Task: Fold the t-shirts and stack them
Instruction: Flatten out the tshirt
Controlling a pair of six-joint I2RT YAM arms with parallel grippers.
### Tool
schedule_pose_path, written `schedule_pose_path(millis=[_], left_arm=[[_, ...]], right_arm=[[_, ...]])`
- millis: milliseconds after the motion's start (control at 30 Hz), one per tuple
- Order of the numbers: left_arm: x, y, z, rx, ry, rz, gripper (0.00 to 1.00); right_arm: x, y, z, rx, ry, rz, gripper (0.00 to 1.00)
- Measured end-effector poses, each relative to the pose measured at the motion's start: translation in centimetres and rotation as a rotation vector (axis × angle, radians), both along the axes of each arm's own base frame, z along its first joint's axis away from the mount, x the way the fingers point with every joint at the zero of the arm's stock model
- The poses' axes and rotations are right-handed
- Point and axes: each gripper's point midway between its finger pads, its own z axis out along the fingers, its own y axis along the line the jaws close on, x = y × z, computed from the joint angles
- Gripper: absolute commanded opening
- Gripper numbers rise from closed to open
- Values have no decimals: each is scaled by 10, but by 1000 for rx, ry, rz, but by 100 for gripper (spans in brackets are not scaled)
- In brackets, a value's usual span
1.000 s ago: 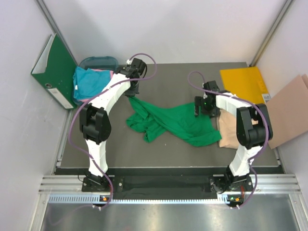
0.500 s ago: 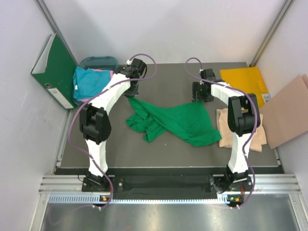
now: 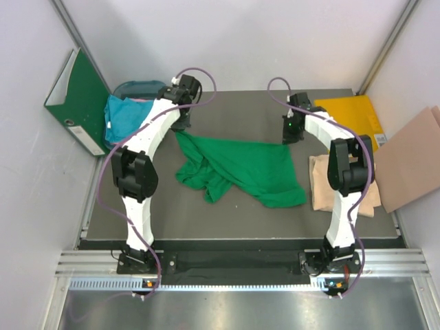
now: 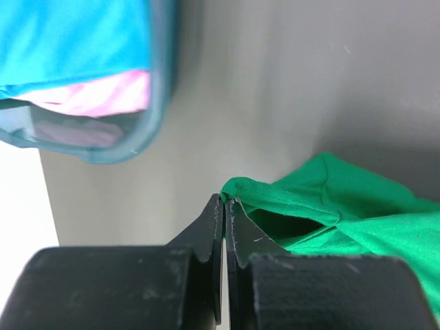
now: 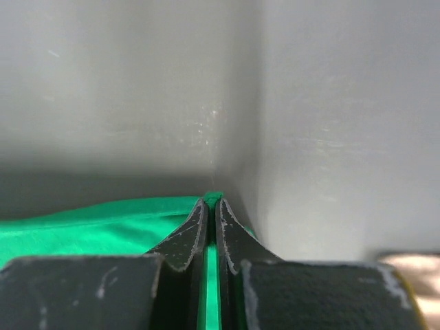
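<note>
Between my two hands, the green t-shirt (image 3: 240,165) is strung by its far edge. My left hand (image 4: 224,199) is clenched on a folded corner of it, and my right hand (image 5: 212,201) is clamped on a thin sliver of the opposite corner. That held edge runs crosswise from one hand to the other. The rest of the cloth lies back from both hands toward my bases, fairly smooth behind the right hand but bunched in a twisted heap behind the left. I judge the coming move turns on drawing the hands apart along that edge and pulling away from the heap to flatten it. Just outside my left hand sits the teal tub (image 3: 141,88) holding the teal-blue t-shirt (image 3: 124,117) and the pink t-shirt (image 4: 96,93). Outside my right hand lies the yellow folder (image 3: 347,113), with the beige-peach t-shirt (image 3: 320,189) back toward my base. Bare counter (image 3: 240,110) opens beyond both hands up to the back wall.
</note>
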Motion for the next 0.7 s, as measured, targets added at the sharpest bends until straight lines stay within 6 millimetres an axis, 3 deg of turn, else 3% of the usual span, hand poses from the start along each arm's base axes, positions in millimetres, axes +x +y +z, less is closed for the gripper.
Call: schedule_pose_path(millis=[133,267,367,533,700], left_arm=[[14,17,15,-6,-49,45,0],[27,25,39,-31,-127,76,0],[27,24,49,-49,-157,85,0],[25,17,87,-106,-267,72,0],[11,21,153,-166,-439,62,0]], right_arm=[[16,-9,52,17,-117,-29,0],[36,-22,145,47,-348,-63,0],[37,-28,224,70,-536,-80,0],[8,-33,311,107,-746,-84,0],[-40,-38,348,139,-858,-83,0]])
